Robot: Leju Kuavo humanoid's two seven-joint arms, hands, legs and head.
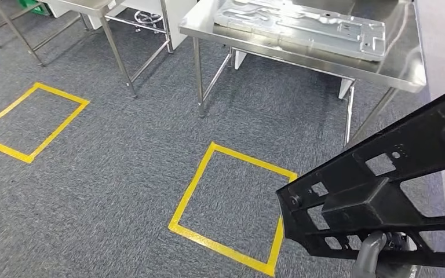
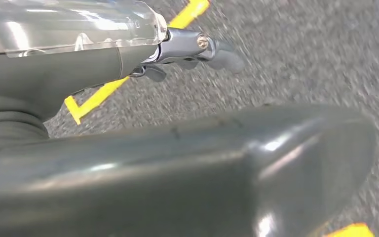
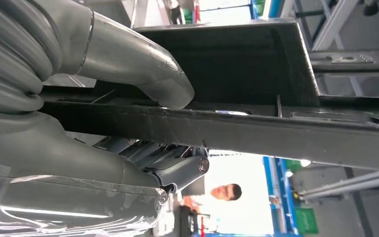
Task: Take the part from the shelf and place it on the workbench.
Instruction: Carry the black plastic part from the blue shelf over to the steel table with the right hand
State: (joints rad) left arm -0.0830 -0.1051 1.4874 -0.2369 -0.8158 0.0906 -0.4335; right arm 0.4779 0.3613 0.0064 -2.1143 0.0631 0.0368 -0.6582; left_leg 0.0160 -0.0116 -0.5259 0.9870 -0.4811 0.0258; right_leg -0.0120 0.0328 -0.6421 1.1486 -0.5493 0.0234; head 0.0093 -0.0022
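Even overhead light washes the grey carpet (image 1: 121, 174) in the head view, with glare streaking the steel surface (image 1: 405, 69) and only faint shadows under its legs. The left wrist view is smeared by motion blur, the left hand (image 2: 187, 163) soft and sheened. In the right wrist view, a blown-out white background silhouettes the black part (image 3: 237, 128).

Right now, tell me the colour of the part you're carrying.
Black part, clearest in the head view.

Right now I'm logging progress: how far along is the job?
Done: the black part is off the shelf, gripped by the right hand. In hand: carrying it over the carpet. Left: setting it on the steel workbench ahead, where a grey panel already lies.
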